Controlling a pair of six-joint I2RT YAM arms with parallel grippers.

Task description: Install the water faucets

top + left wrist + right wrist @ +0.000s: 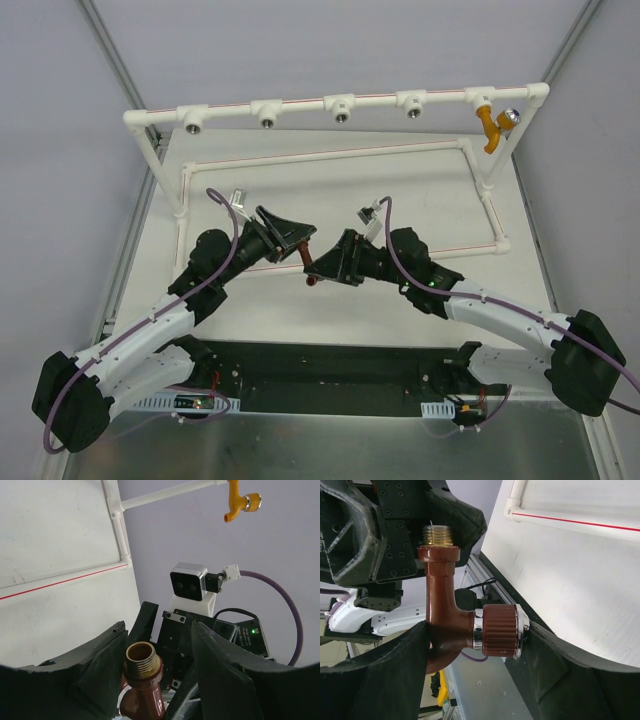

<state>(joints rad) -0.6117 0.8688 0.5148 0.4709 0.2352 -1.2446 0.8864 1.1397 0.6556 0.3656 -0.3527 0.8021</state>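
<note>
The dark reddish-brown faucet hangs above the table between my two grippers. My right gripper is shut on it: in the right wrist view the faucet has its bent body against one finger and its ribbed knob with silver rim against the other, brass threaded end up. My right gripper grips it low. My left gripper is open around the threaded end. In the left wrist view the faucet stands between my left gripper's spread jaws. The orange-yellow faucet hangs from the rail's rightmost socket and also shows in the left wrist view.
A white pipe rail runs across the back with several metal-ringed tee sockets. A white pipe frame with a red line lies on the white table. The right arm's wrist camera faces my left gripper closely.
</note>
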